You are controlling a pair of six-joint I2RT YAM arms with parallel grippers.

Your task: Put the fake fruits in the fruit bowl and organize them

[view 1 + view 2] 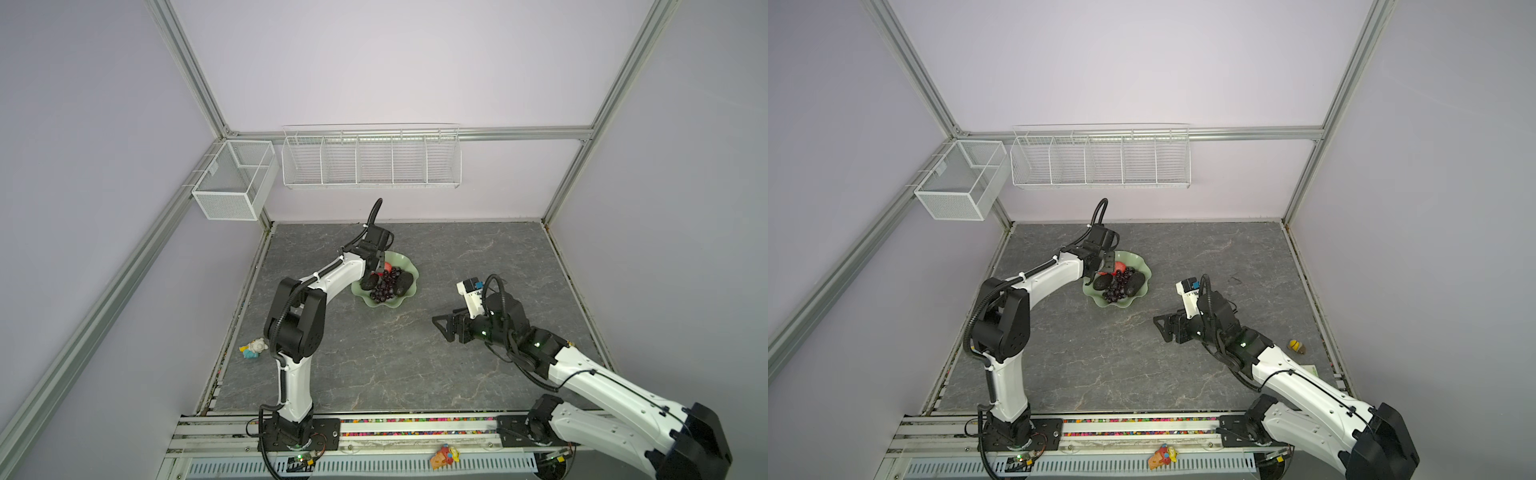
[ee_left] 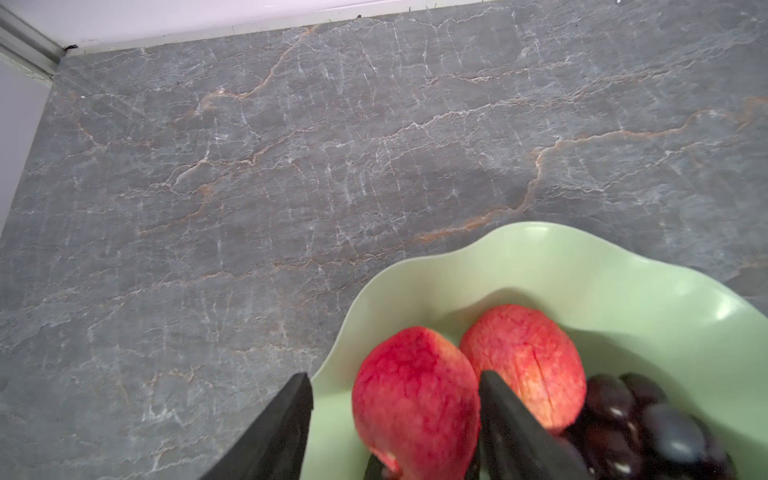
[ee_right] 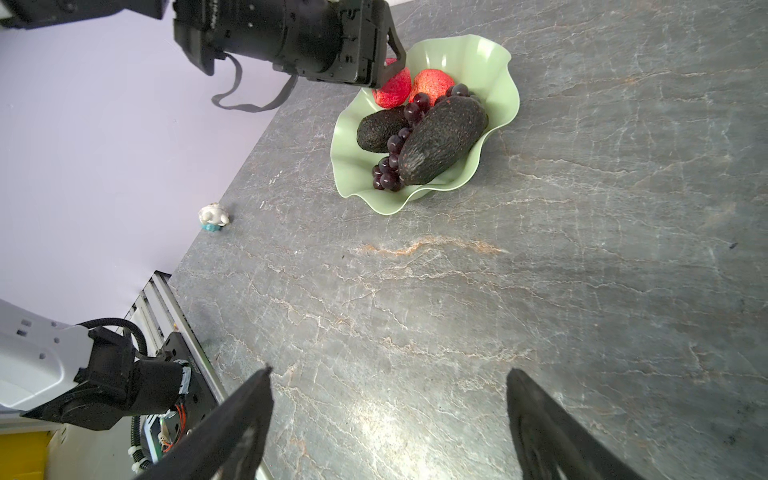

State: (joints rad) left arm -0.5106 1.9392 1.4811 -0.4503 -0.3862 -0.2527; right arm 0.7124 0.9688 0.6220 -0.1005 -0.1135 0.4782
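The left pincer (image 2: pixel 395 376) stands apart astride an apple (image 2: pixel 415 403) resting in the bowl (image 2: pixel 540 257), with a gap beside one finger: likely the release step. The second apple (image 2: pixel 528 357), avocados (image 3: pixel 440 141) and grapes (image 3: pixel 392 143) lie just beyond it. The right pincer (image 3: pixel 388 370) hangs apart, empty, well away. Next: lift straight clear, nudging nothing.

Your left arm (image 1: pixel 296 386) and right arm (image 1: pixel 615 399) had white shells and black joints. Ribbed black cables (image 3: pixel 120 322) ran along both; left gripper (image 2: pixel 395 376) and right gripper (image 3: pixel 389 369) were black.
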